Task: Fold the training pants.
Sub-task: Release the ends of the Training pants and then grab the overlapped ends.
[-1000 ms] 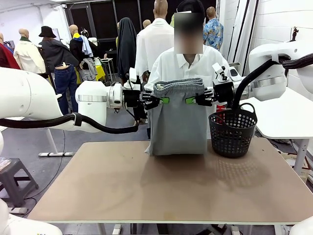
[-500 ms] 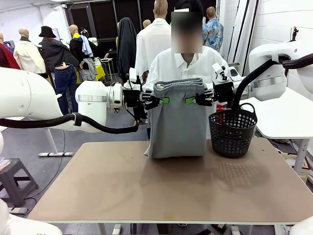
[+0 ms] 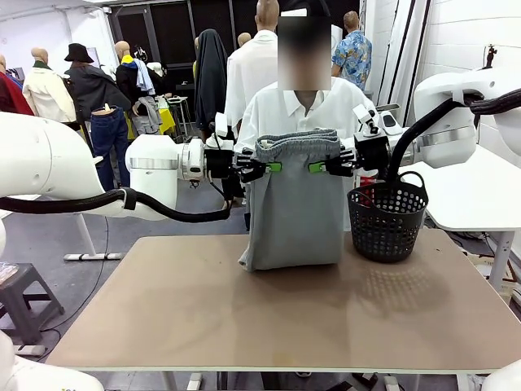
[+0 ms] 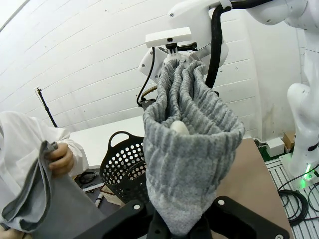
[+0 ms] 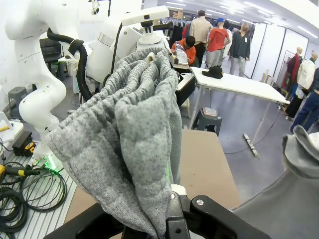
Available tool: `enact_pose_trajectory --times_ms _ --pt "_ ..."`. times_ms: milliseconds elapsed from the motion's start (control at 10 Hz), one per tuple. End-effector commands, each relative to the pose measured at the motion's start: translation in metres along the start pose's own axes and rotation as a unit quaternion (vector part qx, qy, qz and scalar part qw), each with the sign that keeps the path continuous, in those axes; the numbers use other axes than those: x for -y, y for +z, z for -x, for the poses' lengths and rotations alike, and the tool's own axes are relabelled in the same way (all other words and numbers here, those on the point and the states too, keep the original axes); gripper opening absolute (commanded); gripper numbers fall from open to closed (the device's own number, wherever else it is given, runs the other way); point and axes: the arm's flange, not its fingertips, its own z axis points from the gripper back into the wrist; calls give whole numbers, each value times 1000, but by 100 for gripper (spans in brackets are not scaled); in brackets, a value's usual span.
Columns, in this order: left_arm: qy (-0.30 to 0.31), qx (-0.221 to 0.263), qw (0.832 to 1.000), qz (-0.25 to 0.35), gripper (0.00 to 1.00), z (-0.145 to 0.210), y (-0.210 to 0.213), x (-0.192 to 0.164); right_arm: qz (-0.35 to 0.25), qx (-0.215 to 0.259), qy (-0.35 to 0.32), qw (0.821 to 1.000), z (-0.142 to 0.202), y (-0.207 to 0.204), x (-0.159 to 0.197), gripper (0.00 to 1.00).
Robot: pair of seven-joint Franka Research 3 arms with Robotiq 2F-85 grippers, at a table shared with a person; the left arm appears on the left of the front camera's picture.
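Note:
The light grey training pants (image 3: 295,213) hang upright over the far side of the table, and their lower fold rests on the tabletop. My left gripper (image 3: 272,167) is shut on the left end of the gathered waistband. My right gripper (image 3: 318,167) is shut on the right end. In the left wrist view the ribbed waistband (image 4: 192,149) runs from my left gripper (image 4: 182,226) up to the other arm. The right wrist view has the waistband (image 5: 134,134) bunched in my right gripper (image 5: 160,224). A person's hand (image 4: 61,158) holds grey fabric (image 4: 47,201) behind the pants.
A black mesh basket (image 3: 387,217) stands on the table's far right, close beside the pants. The person in a white shirt (image 3: 281,114) stands right behind the pants. The brown tabletop (image 3: 269,318) stretches bare toward me.
The lower fold of the pants has slid a little toward me on the table. Both grippers hold the waistband where they were.

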Motion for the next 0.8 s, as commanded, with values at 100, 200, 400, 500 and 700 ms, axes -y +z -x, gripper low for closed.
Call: enact_pose_trajectory --times_ms 100,200,400,500,700 --pt "3 2 1000 0 0 -2 0 0 -3 7 -1 1000 -2 1 -3 0" --pt "3 2 1000 0 0 -2 0 0 -3 7 -1 1000 -2 1 -3 0" --pt "3 2 1000 0 0 -2 0 0 -3 7 -1 1000 -2 1 -3 0" --pt "3 2 1000 0 0 -2 0 0 -3 7 -1 1000 -2 1 -3 0" --pt "3 2 1000 0 0 -2 0 0 -3 7 -1 1000 -2 1 -3 0"
